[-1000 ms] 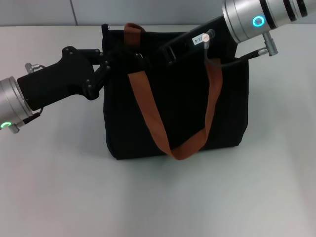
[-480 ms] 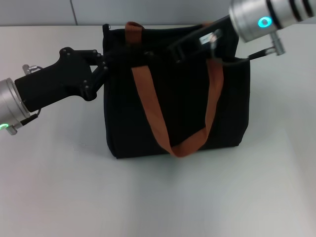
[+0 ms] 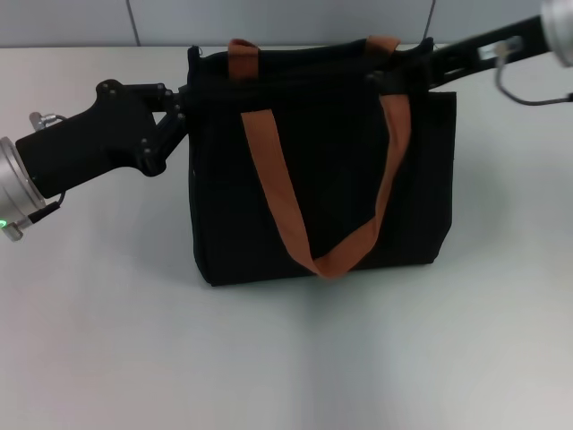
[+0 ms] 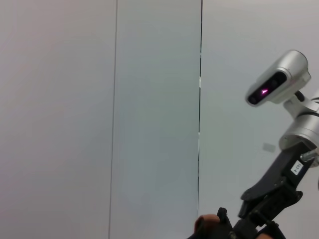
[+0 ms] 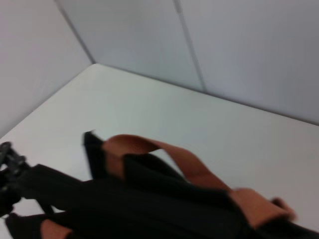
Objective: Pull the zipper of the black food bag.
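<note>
The black food bag (image 3: 322, 206) stands upright mid-table, one rust-brown handle (image 3: 269, 179) hanging down the front. My left gripper (image 3: 182, 106) is at the bag's top left corner, fingers closed against the fabric edge. My right gripper (image 3: 380, 76) is at the right end of the bag's top edge, fingers together on the zip line. The zipper slider is hidden under them. The right wrist view shows the bag's top (image 5: 124, 204) and a brown handle (image 5: 149, 147). The left wrist view shows the right gripper (image 4: 264, 209) from afar.
The bag stands on a light grey table (image 3: 286, 358) with a pale wall (image 3: 269, 18) just behind it. The robot's right wrist camera (image 4: 279, 84) shows in the left wrist view.
My right gripper has slid right along the bag's top edge, from near the middle to the right end. The bag's top has straightened. My left gripper has shifted slightly left and still holds its corner.
</note>
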Controlling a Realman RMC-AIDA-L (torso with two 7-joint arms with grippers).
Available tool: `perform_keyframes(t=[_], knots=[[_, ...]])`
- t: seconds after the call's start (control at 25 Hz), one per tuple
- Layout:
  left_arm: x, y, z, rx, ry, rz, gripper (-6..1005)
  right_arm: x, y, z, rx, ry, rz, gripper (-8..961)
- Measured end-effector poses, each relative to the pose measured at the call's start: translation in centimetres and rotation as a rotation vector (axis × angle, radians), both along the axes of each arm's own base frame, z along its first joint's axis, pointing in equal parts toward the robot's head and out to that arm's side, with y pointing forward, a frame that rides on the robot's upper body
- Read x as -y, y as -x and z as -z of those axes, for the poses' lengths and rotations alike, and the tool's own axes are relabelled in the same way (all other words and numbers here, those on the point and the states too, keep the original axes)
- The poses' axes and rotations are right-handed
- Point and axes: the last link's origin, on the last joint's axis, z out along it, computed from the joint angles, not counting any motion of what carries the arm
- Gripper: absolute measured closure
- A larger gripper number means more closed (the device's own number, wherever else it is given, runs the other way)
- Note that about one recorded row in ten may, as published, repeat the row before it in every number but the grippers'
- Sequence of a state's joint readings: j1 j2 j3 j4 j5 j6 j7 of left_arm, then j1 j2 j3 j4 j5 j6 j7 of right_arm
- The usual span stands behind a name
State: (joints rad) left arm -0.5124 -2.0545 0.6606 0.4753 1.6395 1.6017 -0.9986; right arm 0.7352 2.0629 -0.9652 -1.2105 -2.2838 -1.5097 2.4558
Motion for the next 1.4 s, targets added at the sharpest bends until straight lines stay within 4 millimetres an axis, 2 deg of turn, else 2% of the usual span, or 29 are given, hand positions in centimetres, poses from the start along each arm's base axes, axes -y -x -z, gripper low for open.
perform_keyframes(t=[0.2,0.32,0.36,0.4,0.44,0.48,0.52,0.56,0.6,0.72,0.88,0.92,0.96,1.0,1.08,1.12,1.16,1.24,1.36,1.4], knots=[[-0.1,0.1,-0.2,-0.003,-0.006,-0.005,979,0.9,-1.5,-1.9,-0.093,-0.024,0.014,957],[-0.1,0.2,-0.2,-0.004,-0.007,-0.007,979,1.7,-1.6,-3.0,-0.221,-0.052,-0.073,957],[-0.1,0.2,-0.1,-0.003,-0.006,-0.009,979,2.5,-2.0,-3.8,-0.340,-0.081,-0.153,957],[-0.1,0.2,-0.1,-0.003,-0.006,-0.009,979,2.5,-2.0,-3.8,-0.340,-0.081,-0.153,957],[-0.1,0.2,-0.1,-0.003,-0.006,-0.010,979,3.5,-2.5,-4.6,-0.466,-0.096,-0.232,957],[-0.1,0.2,-0.1,-0.003,-0.005,-0.010,979,3.5,-2.5,-4.6,-0.466,-0.096,-0.232,913],[-0.1,0.2,-0.1,-0.003,-0.005,-0.010,979,5.0,-3.3,-5.6,-0.602,-0.119,-0.343,870],[-0.1,0.2,-0.1,0.000,-0.001,-0.013,979,5.7,-3.6,-6.0,-0.637,-0.129,-0.401,826],[-0.1,0.2,-0.1,0.000,-0.001,-0.013,979,5.7,-3.6,-6.0,-0.637,-0.129,-0.401,790],[-0.1,0.2,-0.1,0.004,0.005,-0.019,980,8.1,-4.9,-6.4,-0.693,-0.132,-0.559,683],[-0.2,0.2,0.0,0.004,0.006,-0.025,980,11.0,-7.2,-5.4,-0.675,-0.111,-0.703,571],[-0.2,0.3,0.0,0.004,0.007,-0.030,980,11.7,-8.0,-4.8,-0.654,-0.114,-0.736,550],[-0.3,0.3,0.0,0.005,0.010,-0.038,980,12.7,-9.4,-3.3,-0.610,-0.110,-0.766,530],[-0.3,0.3,0.0,0.005,0.010,-0.038,980,12.7,-9.4,-3.3,-0.610,-0.110,-0.766,509],[-0.3,0.3,0.0,0.006,0.016,-0.048,980,13.4,-10.8,-1.5,-0.554,-0.094,-0.757,468],[-0.4,0.4,0.0,0.006,0.018,-0.051,980,13.5,-11.5,-0.5,-0.525,-0.081,-0.743,448],[-0.4,0.5,-0.1,0.004,0.022,-0.056,980,14.0,-12.6,1.3,-0.481,-0.064,-0.721,427],[-0.4,0.6,-0.3,0.003,0.023,-0.061,979,14.1,-13.1,1.9,-0.466,-0.070,-0.715,386],[-0.5,0.7,-0.4,0.002,0.024,-0.071,979,14.5,-14.4,4.0,-0.405,-0.098,-0.697,254],[-0.5,0.7,-0.4,0.002,0.024,-0.071,979,14.5,-14.4,4.0,-0.405,-0.098,-0.697,210]])
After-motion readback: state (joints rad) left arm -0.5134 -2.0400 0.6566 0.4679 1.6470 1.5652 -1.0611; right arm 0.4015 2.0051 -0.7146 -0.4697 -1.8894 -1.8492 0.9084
